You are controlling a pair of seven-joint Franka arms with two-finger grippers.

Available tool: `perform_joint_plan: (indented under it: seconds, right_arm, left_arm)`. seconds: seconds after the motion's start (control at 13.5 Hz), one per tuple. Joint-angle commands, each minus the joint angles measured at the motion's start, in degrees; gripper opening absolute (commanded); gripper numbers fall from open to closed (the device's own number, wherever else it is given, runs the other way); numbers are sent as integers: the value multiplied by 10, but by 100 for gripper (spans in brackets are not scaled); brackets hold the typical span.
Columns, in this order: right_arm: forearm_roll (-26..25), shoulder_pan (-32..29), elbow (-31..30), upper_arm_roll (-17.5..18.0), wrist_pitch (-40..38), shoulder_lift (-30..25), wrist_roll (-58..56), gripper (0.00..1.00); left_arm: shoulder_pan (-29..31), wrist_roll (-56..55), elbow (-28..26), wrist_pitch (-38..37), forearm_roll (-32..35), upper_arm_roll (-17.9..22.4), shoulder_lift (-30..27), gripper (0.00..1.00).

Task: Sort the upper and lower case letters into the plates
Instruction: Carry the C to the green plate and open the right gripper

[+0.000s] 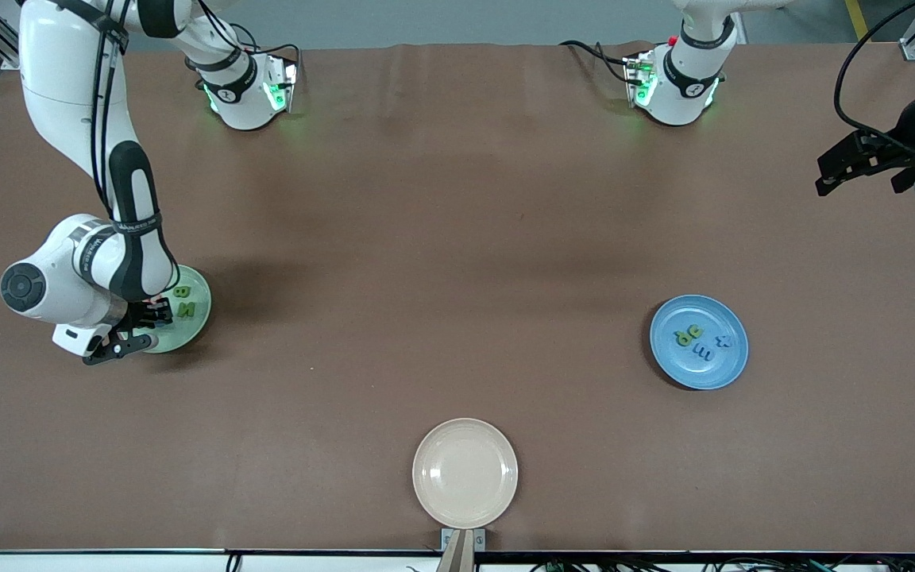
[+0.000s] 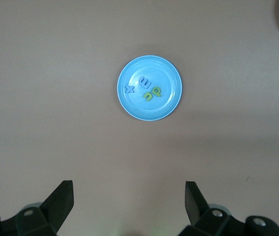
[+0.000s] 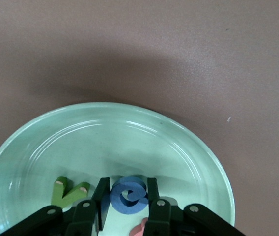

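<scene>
three plates [image 1: 465, 473] on brown table [image 1: 457, 199]

Letters [image 2: 147, 91] sorted in blue plate [image 2: 171, 73], mint plate [image 3: 188, 147].

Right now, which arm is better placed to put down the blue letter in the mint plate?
The right. The right gripper is shut on the blue letter, low over the mint plate. The left gripper waits open, high above the blue plate.

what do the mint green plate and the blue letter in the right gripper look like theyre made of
Mint green plate: probably glazed ceramic or hard glossy plastic, since light glints off its concentric rings.
Blue letter, pinched in the right gripper: thick and matte with soft rounded edges, so likely painted wood or dense foam.
</scene>
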Motion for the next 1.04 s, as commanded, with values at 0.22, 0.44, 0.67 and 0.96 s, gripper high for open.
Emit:
perform_joint_plan:
  seconds: [0.22, 0.44, 0.67, 0.96]
  right_arm:
    - [18, 13, 2, 3, -35, -30, 20, 94]
    - [4, 66, -6, -20, -134, -101, 135, 94]
    - [-32, 191, -8, -123, -218, -153, 226, 97]
    - [-77, 455, -1, -361, -311, -183, 309, 100]
  left_arm:
    - [3, 7, -3, 0, -8, 1, -9, 100]
    - [3, 9, -3, -6, -8, 2, -10, 100]
    - [3, 9, -2, -5, -8, 3, -10, 100]
    - [3, 9, -2, -5, -8, 3, -10, 100]
